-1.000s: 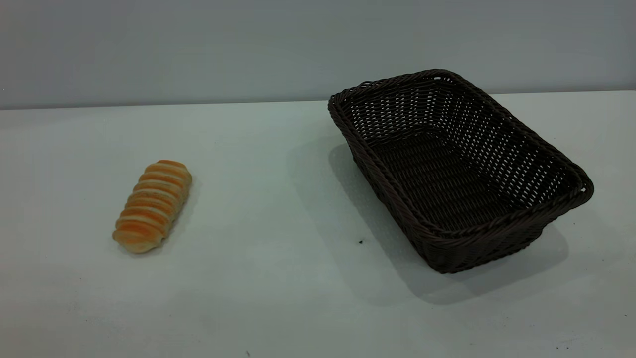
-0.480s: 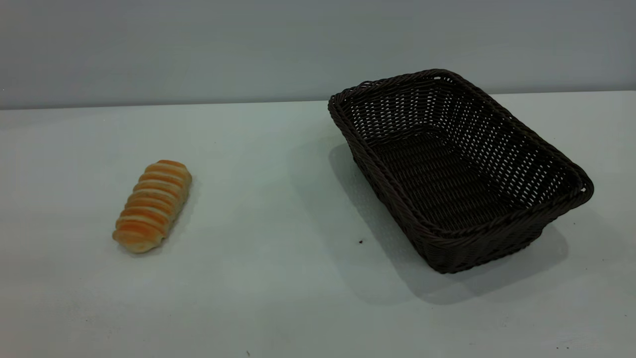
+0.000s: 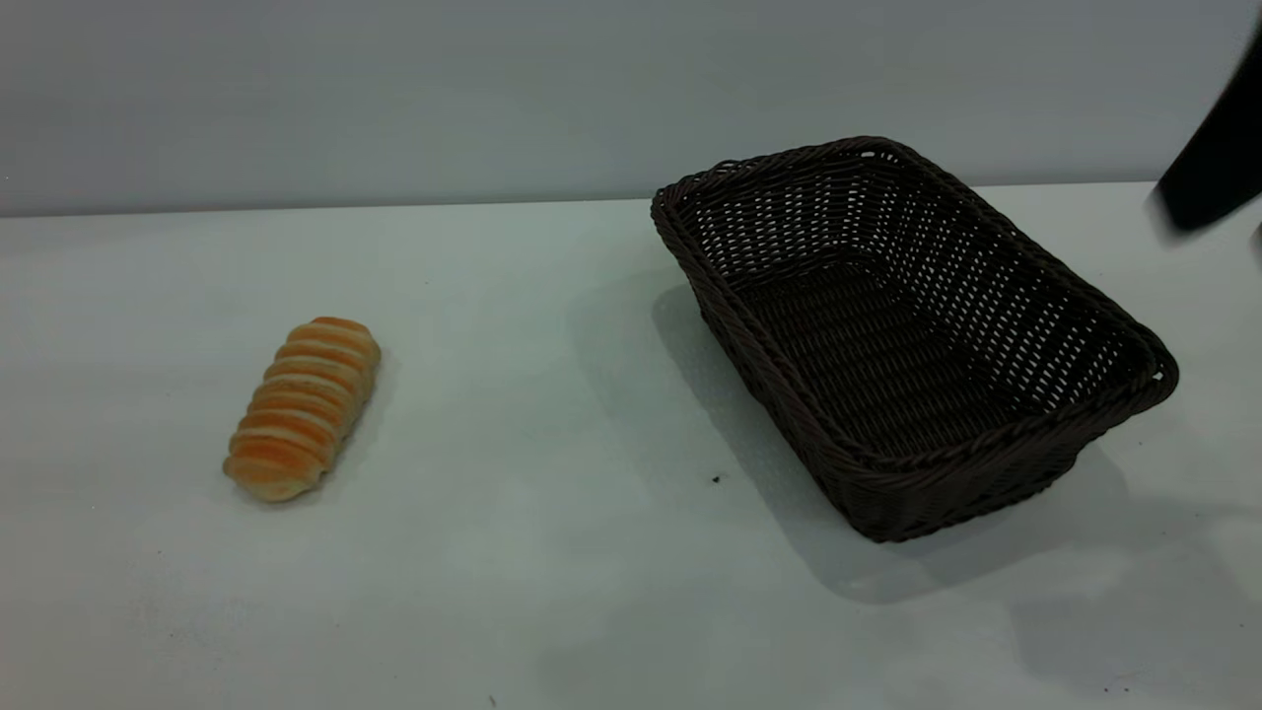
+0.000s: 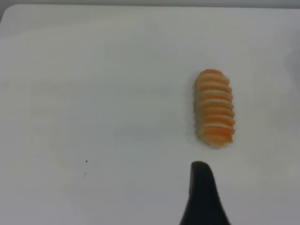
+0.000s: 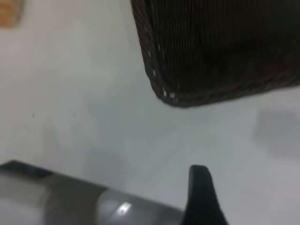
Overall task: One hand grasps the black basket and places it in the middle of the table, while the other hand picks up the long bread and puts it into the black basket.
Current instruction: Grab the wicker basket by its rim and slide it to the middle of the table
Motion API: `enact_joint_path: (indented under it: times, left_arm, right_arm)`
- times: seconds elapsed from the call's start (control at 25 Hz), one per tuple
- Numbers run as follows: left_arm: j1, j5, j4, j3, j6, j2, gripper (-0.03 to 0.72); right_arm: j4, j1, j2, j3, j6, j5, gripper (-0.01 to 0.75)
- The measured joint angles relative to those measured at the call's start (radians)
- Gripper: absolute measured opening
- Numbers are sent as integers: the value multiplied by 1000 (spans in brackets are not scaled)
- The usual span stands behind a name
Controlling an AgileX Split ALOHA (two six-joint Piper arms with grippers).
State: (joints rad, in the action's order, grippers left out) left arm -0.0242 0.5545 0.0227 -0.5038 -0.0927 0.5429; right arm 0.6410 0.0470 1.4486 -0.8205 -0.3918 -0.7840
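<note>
The black basket sits empty on the right half of the desk, turned at an angle. The long bread lies striped side up, well apart on the left. The right hand shows only as a dark blur at the far right edge, above the desk beyond the basket; its grip cannot be told. The left hand hovers high above the desk, well away from the bread, touching nothing; only one finger shows, so its grip cannot be told.

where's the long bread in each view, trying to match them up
Exterior view: the long bread lies on the left part of the table, far from the black basket.
Left wrist view: right of centre, beyond a dark fingertip.
Right wrist view: only a sliver at the upper-left corner.
Shared landmark: the bread's orange and cream ridges.
</note>
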Motion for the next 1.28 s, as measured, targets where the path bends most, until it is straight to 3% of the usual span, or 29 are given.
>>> enact_joint_path:
  times: [0.2, 0.48, 1.0, 1.28]
  left_arm:
    - [0, 11, 0, 0, 0, 0, 551]
    - [0, 14, 0, 0, 0, 0, 551]
    - [0, 23, 0, 0, 0, 0, 551]
    - [0, 23, 0, 0, 0, 0, 551]
  right_arm:
    - [123, 0, 224, 0, 0, 77, 546]
    - [221, 0, 295, -1, 64, 232, 546]
    - [239, 0, 334, -2, 309, 308, 546]
    - [323, 0, 431, -2, 337, 365, 546]
